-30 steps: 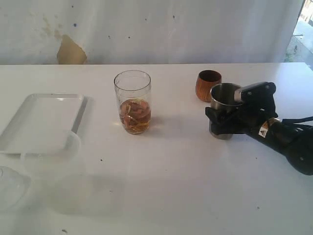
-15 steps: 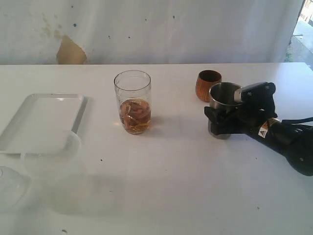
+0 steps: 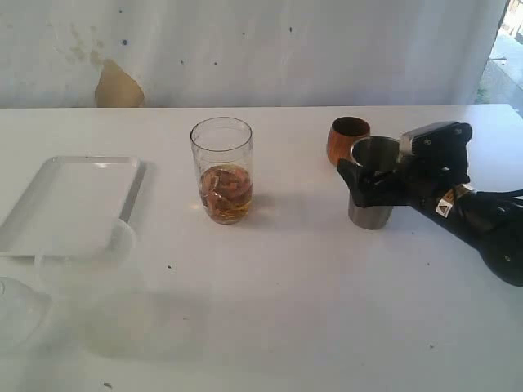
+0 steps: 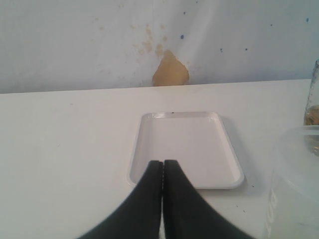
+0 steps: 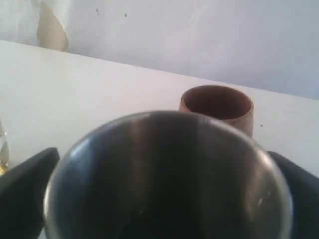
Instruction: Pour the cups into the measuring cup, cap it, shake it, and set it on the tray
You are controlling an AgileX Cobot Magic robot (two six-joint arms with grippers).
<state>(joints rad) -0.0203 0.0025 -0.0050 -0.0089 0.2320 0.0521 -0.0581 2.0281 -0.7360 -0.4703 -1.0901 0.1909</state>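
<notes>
White worktop (image 3: 286,327) before a pale, stained wall. Flat white rectangular tray (image 3: 65,196) lies at left. Tall clear plastic measuring cup (image 3: 221,147) stands upright at centre, with amber contents low inside. Shiny steel tumbler (image 3: 369,214) stands upright at right. Right jaws astride its upper part; cannot tell whether they press. Small brown wooden cup (image 3: 343,145) just behind it. Left jaws together.

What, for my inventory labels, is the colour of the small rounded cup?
Reddish brown cup; exterior view best.
</notes>
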